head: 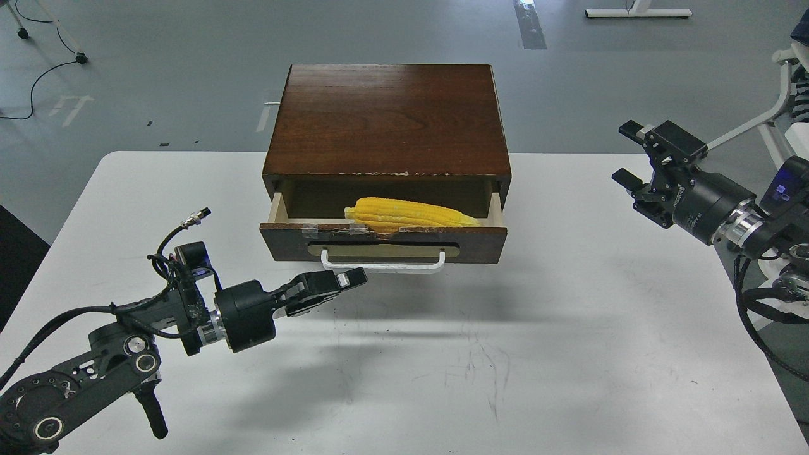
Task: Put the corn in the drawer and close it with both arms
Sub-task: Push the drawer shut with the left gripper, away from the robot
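Note:
The yellow corn (407, 215) lies lengthwise inside the drawer (480, 242), which stands only a little way out of the dark wooden cabinet (387, 120). The drawer's white handle (382, 263) faces me. My left gripper (354, 278) is shut and empty, its tip against or just under the left part of the handle, at the drawer front. My right gripper (626, 153) is open and empty, held in the air to the right of the cabinet, well apart from it.
The cabinet stands at the back middle of a white table (505, 354). The grey floor lies beyond, with a white chair frame (774, 107) behind my right arm and cables at the far left.

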### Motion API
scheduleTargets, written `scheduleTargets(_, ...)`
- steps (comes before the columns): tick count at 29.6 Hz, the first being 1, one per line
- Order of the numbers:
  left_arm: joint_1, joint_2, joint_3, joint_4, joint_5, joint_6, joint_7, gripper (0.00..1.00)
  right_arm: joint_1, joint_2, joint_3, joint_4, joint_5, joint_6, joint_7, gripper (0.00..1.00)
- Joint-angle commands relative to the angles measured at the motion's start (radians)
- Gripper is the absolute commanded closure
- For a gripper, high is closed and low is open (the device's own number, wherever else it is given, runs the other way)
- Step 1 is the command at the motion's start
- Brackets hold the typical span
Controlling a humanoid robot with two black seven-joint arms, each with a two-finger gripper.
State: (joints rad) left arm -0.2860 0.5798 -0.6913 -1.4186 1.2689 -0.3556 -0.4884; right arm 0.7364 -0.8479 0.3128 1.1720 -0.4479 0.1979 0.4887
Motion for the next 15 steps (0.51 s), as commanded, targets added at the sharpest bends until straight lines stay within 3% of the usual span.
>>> scheduleTargets(1, 0.001, -0.012, 0.001, 0.015, 0.000, 0.018, 0.000, 1.00, 0.000, 0.000, 0.000, 0.000, 0.000, 0.000, 0.000, 0.03)
scheduleTargets(15, -0.021, -0.032, -0.014, 0.061, 0.000, 0.023, 0.000, 1.00, -0.008, 0.000, 0.006, -0.002, 0.000, -0.006, 0.000, 0.03)
